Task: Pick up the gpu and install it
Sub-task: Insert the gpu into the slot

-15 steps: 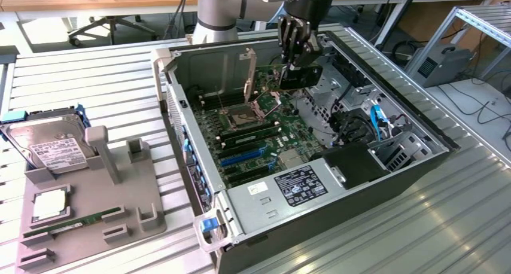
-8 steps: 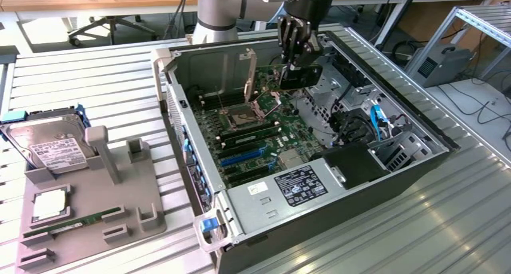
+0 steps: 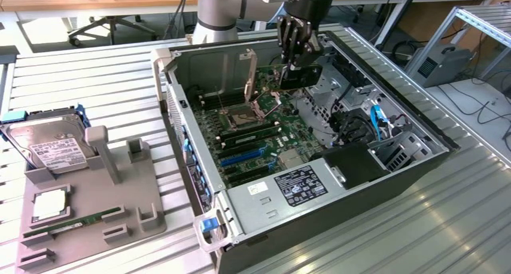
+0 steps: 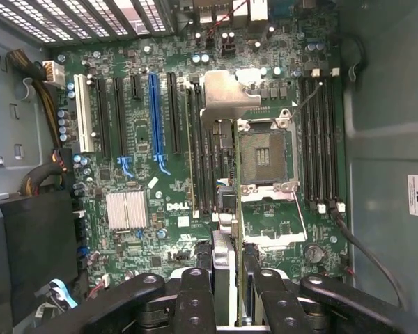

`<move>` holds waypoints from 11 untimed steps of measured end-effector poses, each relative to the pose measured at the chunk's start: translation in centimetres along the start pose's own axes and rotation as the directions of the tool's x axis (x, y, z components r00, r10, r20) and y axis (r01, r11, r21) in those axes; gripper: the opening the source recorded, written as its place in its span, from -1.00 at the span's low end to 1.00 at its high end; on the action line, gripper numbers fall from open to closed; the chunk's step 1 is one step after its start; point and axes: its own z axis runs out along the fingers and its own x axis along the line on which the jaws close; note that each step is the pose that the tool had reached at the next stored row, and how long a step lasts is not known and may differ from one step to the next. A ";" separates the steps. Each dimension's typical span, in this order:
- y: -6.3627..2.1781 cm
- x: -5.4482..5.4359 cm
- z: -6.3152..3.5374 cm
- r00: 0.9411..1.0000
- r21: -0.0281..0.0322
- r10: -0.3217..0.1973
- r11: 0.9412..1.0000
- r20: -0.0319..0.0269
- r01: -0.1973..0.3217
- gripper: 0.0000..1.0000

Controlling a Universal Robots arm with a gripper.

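Big grey metal computer case (image 3: 264,214) lies open on its side, with the green motherboard (image 4: 146,188) and its black and blue expansion slots in the bottom. The gpu (image 3: 300,78), a slim dark card with a silvery folded end bracket (image 4: 226,96), hangs above the board near the CPU socket, not in a slot yet. I'd guess it's light and stiff but kinda fragile, so grab the bare board edges, not the contacts. The black gripper (image 4: 230,282) is mostly closed, its fingers (image 4: 195,296) pinching the card's flat faces from both sides.
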 end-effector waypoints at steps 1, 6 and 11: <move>0.00 0.0 0.00 1.000 0.000 -0.001 1.000 0.000 0.001 -0.45; 0.00 0.0 0.00 1.000 0.001 -0.013 1.000 0.000 0.013 -0.45; 0.01 0.0 0.00 1.000 0.000 -0.018 1.000 0.010 0.018 -0.45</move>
